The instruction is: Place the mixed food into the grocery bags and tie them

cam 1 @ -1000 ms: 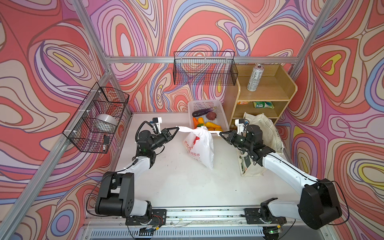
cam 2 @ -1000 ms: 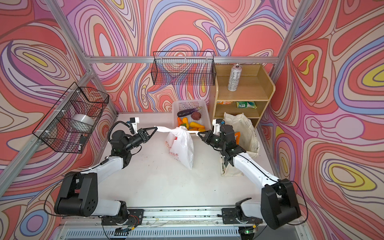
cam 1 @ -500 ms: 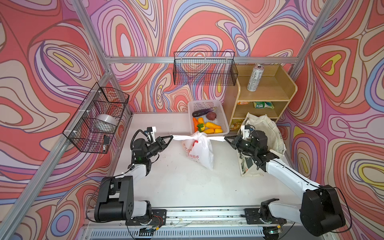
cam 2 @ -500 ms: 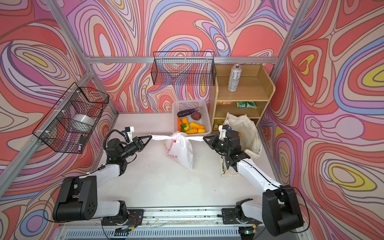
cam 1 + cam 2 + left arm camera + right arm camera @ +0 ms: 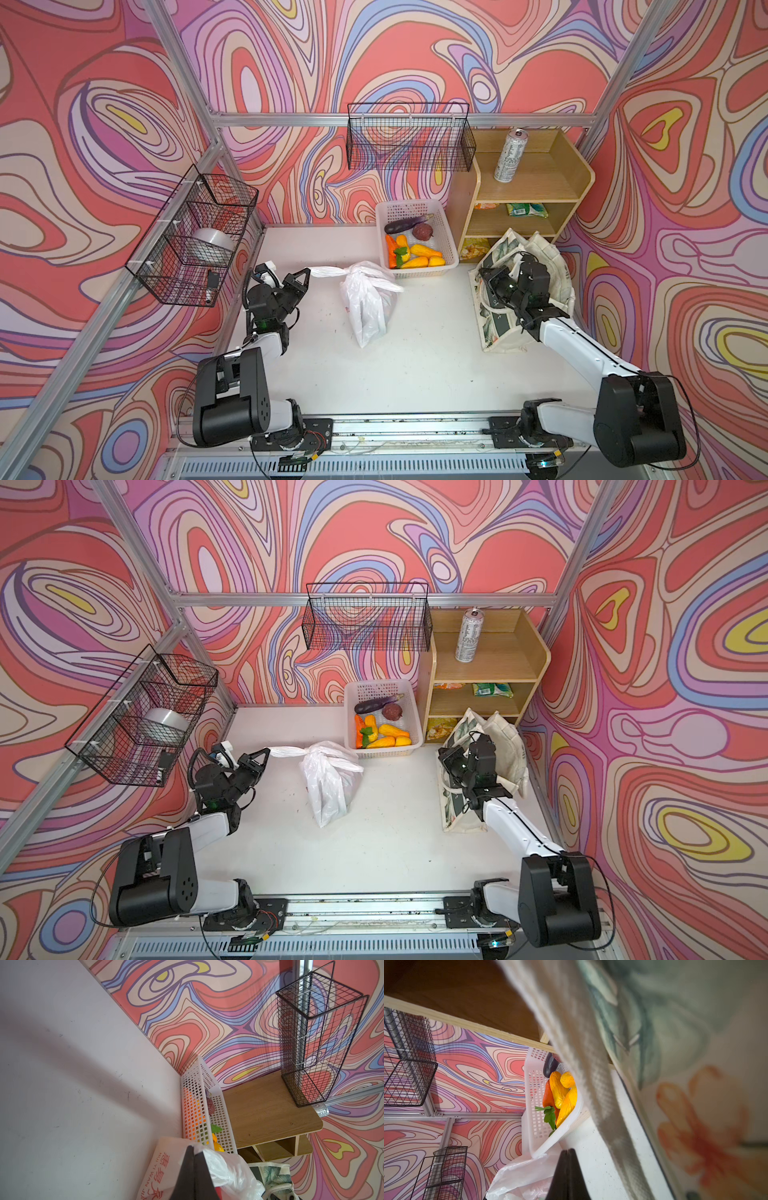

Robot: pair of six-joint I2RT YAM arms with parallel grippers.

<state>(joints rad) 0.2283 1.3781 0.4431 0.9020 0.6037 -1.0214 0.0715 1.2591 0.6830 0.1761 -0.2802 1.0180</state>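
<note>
Pinching one handle of the white plastic bag point(image 5: 366, 309), L pincer point(image 5: 306, 272) holds it stretched out sideways. Bag lies knotted mid-tabletop point(image 5: 415, 365), just beside the lattice basket point(image 5: 409, 206) w/ toy veg point(image 5: 420, 251). R pincer point(image 5: 482, 274) is pressed together, empty, against the canvas tote point(image 5: 544, 257), well apart from bag.
</note>
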